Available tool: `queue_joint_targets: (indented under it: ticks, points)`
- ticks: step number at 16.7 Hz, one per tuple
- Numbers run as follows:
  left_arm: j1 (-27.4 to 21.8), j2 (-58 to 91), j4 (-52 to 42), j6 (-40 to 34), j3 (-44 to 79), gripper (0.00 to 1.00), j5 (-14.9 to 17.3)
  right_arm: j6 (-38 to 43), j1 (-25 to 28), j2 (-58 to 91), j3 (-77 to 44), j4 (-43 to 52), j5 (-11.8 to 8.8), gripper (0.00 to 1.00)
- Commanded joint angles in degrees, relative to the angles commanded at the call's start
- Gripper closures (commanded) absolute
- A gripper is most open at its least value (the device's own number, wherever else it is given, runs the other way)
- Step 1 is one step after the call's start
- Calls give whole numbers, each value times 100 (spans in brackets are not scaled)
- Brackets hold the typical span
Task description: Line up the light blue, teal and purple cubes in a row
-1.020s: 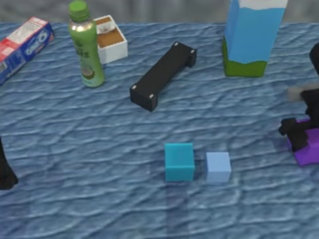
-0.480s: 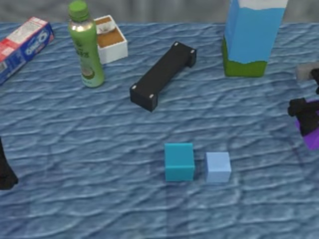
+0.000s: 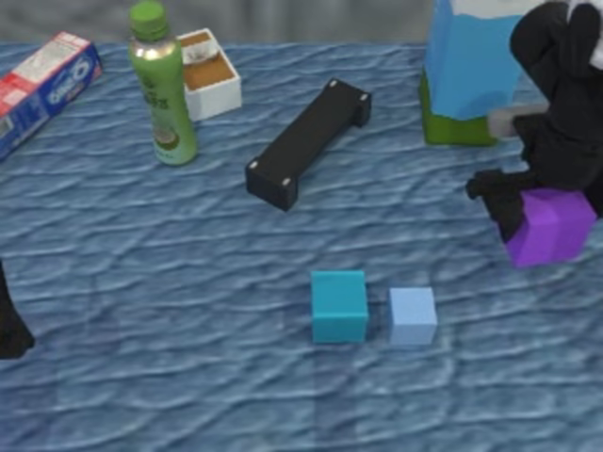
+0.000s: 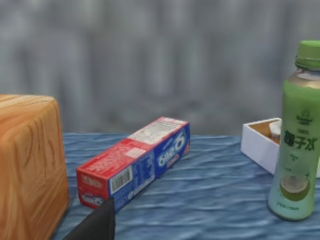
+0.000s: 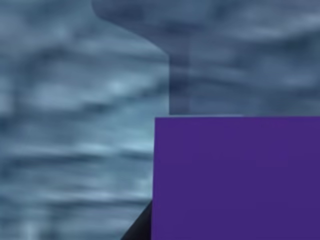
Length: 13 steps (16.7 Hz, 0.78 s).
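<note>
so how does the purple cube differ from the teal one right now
The vivid violet matte cube looks larger than the turquoise matte cube. The violet one is held in the right pincer near the table's right edge; the turquoise one sits on the blue cloth beside the pale sky-blue cube. Both are plain cubes.

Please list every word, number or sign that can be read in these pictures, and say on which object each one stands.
"子水" stands on the green bottle label; the small logo above it is too blurred to read.
The biscuit box has white "OREO" lettering on blue, a barcode and small print: the last two too blurred to read.
The blue-and-green carton, the white box and the cubes show no text.
</note>
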<state>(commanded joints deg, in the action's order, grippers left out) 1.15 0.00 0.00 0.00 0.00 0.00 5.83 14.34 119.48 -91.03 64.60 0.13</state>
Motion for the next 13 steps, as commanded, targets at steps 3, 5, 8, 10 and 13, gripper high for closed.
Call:
queue_joint_targets:
  ticks: [3, 5, 8, 10, 13]
  points:
    - [0, 0, 0, 0, 0, 0, 0, 1044, 837, 830, -1445, 645, 10, 100]
    - [0, 0, 0, 0, 0, 0, 0, 1813, 1451, 1402, -2564, 1100, 14, 100]
    - [0, 0, 0, 0, 0, 0, 0, 2954, 2361, 2177, -4149, 1732, 20, 100]
    - [0, 0, 0, 0, 0, 0, 0, 3630, 2897, 2591, -4975, 2076, 32, 100]
    - [0, 0, 0, 0, 0, 0, 0, 4358, 3489, 3005, -5760, 2423, 61, 100]
